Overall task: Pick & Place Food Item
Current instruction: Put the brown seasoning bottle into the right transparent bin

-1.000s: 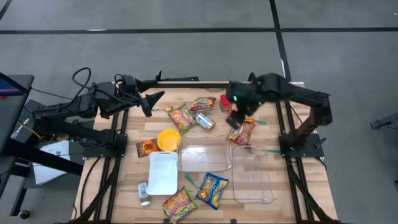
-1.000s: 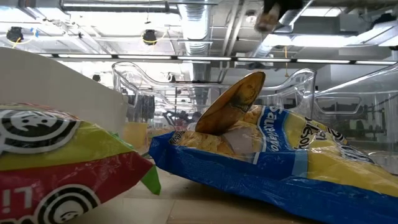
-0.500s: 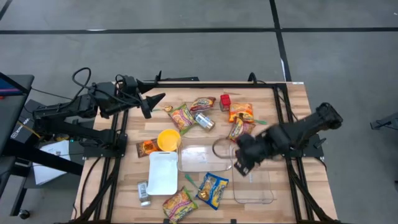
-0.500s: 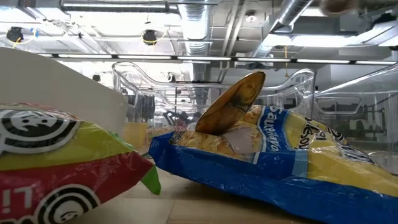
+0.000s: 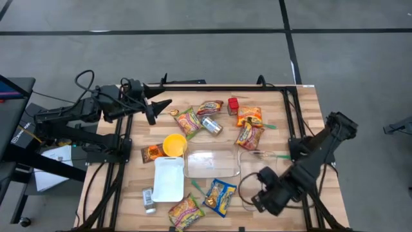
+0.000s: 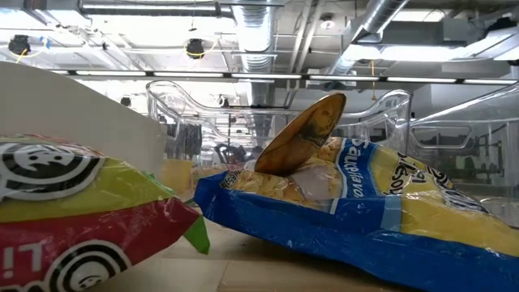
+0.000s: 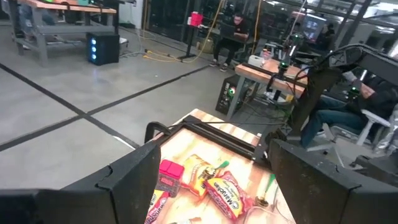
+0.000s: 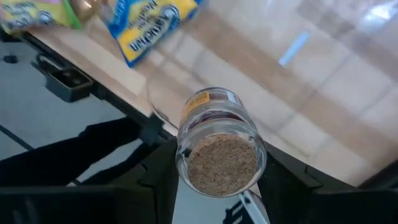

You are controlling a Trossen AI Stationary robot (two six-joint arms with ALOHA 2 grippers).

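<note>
I am carrying a small glass jar (image 8: 217,140) of brown granules in my right gripper (image 5: 270,193), its fingers clamped on the jar's sides, above the near end of the clear plastic container (image 5: 248,196) at the right front of the table (image 5: 302,103). Judging by this, the pick is done and the placing is left: the jar is not yet set down, and in the right wrist view it is upright between my fingers with the container's clear floor and rim beneath it. The blue-and-yellow snack bag (image 5: 220,196) is lying just beside the container, toward the table's middle. Other packets are scattered across the table, along with a yellow cup (image 5: 174,144) and a white tray (image 5: 168,178). My left gripper (image 5: 156,106) is waiting at the table's far left corner, its fingers spread wide and holding nothing.
</note>
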